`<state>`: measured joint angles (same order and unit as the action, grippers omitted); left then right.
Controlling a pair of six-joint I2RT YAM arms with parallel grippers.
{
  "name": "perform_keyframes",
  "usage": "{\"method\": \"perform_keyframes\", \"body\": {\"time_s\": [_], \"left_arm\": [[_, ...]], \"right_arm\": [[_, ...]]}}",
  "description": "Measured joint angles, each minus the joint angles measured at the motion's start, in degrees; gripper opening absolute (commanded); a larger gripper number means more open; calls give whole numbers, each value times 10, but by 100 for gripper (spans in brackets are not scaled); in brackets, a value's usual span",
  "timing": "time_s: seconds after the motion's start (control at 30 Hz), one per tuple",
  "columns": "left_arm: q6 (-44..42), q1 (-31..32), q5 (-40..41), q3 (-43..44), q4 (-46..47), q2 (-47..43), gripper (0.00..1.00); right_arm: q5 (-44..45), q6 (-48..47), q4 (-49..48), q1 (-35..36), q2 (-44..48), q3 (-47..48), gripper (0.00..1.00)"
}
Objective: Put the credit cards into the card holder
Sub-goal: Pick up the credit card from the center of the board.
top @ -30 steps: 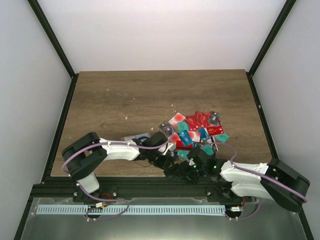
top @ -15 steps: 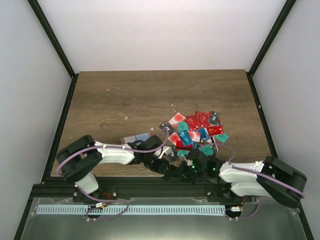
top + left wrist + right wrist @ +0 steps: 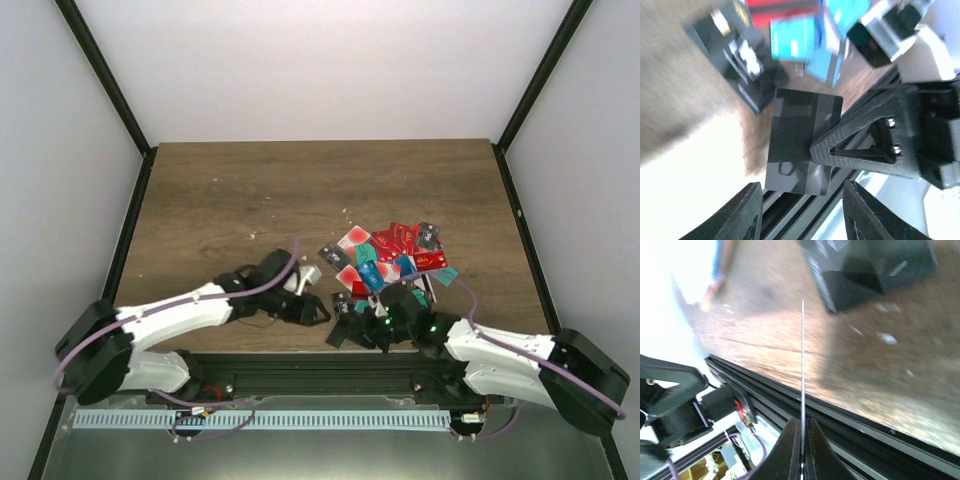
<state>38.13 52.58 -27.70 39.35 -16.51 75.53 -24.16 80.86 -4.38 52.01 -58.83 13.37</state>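
A: R tool (image 3: 801,426), what state?
B: Fingers pressed together, pinching a black card (image 3: 796,132) by one edge. In its own wrist view the card is edge-on, just a thin line btwn the fingers.
A: Where's that card?
B: At the near edge of the surface (image 3: 250,190), by the frame rail (image 3: 855,429), right in front of the L tool (image 3: 800,186). Can't tell if it touches the wood.
A: And the L tool?
B: Fingers spread, gripping nothing. It points at the held card, w/ the card's lower edge showing btwn its fingertips. Contact: can't tell.
A: Rest of the cards (image 3: 395,250)?
B: Loose overlapping heap, right of centre on the surface: red, teal, blue, black. A 2nd black card (image 3: 732,52) w/ white marks lies flat on the wood just beyond the held one, w/ teal cards (image 3: 790,37) beside it.
A: Holder?
B: Can't make it out in the top view. The right wrist view has a pale blur w/ bluish and pinkish edges at top left, too smeared to say whether that's it.
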Motion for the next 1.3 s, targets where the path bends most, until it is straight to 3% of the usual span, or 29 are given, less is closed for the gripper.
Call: {"method": "perform_keyframes", "body": {"time_s": [0.2,0.4,0.57,0.93,1.3], "left_arm": [[-33,-116,-1,44,-103,-129,52],[-57,-166,-47,60,-155,-187,52],[-57,-203,-108,64,-149,-242,52],[26,-231,-189,40,-33,-299,45],[90,-231,-236,5,83,-266,37]], "right_arm": [[-78,-135,13,-111,-7,83,1],[-227,-313,34,-183,-102,253,1],[-367,-391,16,-228,-145,327,1],[-535,-412,-30,-236,-180,354,1],[-579,-410,-40,-235,-180,356,1]]}}
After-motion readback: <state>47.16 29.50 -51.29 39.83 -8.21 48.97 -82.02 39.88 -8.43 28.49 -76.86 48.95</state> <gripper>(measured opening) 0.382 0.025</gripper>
